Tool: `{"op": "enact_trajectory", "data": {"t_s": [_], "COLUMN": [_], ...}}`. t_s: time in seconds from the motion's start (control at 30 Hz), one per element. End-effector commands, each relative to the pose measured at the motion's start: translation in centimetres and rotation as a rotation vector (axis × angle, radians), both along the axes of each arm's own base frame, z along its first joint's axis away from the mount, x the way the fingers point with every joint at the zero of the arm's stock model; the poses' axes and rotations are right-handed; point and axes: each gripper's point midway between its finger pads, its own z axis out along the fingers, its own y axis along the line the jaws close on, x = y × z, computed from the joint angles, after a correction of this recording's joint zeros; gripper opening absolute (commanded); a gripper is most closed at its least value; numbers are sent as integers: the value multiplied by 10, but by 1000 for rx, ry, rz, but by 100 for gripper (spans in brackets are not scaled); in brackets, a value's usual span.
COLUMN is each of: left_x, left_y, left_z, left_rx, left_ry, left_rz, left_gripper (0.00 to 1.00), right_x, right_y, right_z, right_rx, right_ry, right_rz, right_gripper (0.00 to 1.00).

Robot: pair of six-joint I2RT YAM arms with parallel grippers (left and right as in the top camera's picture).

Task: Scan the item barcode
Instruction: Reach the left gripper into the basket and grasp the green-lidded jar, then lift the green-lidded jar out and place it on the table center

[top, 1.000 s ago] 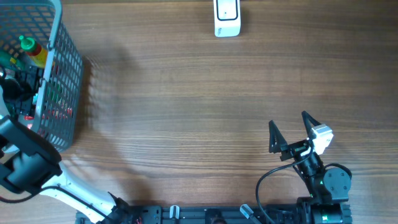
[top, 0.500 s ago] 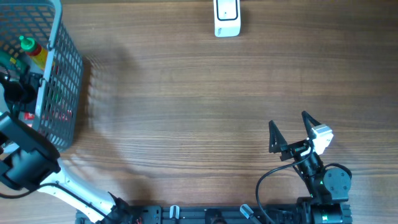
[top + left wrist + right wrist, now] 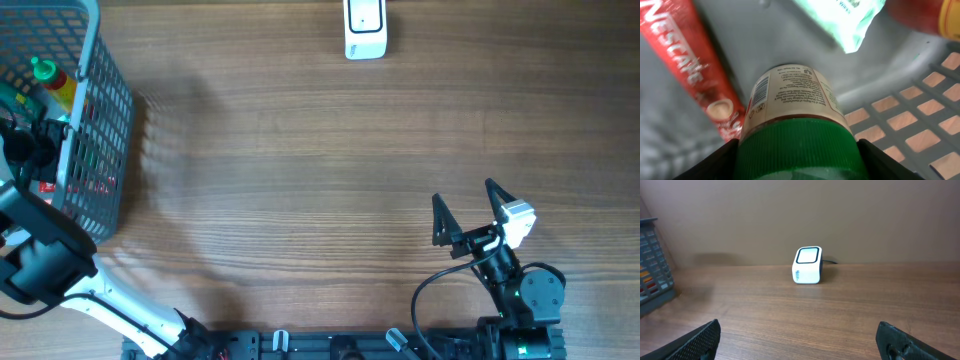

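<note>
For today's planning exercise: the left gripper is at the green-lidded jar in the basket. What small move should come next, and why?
Probably lift the jar straight up. Fingers of the left gripper sit against both sides of its green lid, so it looks gripped, while a red packet lies close beside it in the basket, and the scanner stands across the table.

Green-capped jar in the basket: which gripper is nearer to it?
Left. The left gripper is down in the basket, its fingers closed on either side of the jar at its cap. The right gripper stands open far across the table.
</note>
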Motion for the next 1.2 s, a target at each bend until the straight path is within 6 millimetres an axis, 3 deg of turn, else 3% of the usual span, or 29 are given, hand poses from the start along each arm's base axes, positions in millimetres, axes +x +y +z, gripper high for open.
{"op": "enact_trajectory", "data": {"t_s": [0.0,0.23,0.47,0.63,0.77,0.87,0.97,1.17], "left_x": [13,13,-9,-42,-70,-71,-61,-43], "left_y": [12,13,-4,-32,-68,-113,-157,-220], "left_z": [40,120,229,306,345,348,336,279], "left_rx": [80,201,393,534,598,554,483,438], "left_ry": [-65,-205,-409,-573,-667,-695,-688,-470], "left_rz": [-8,-6,2,9,-16,-126,-266,-524], "left_gripper": [65,65,63,64,63,63,63,63], "right_x": [0,0,0,0,0,0,0,0], "right_y": [-1,-1,-1,-1,-1,-1,-1,-1], "right_z": [2,2,2,2,2,2,2,2], "right_rx": [-9,-8,-8,-8,-9,-9,-9,-8], "right_ry": [-12,-12,-12,-12,-12,-12,-12,-12], "right_rz": [-5,-5,-5,-5,-5,-5,-5,-5], "right_gripper": [100,100,100,100,100,100,100,100]}}
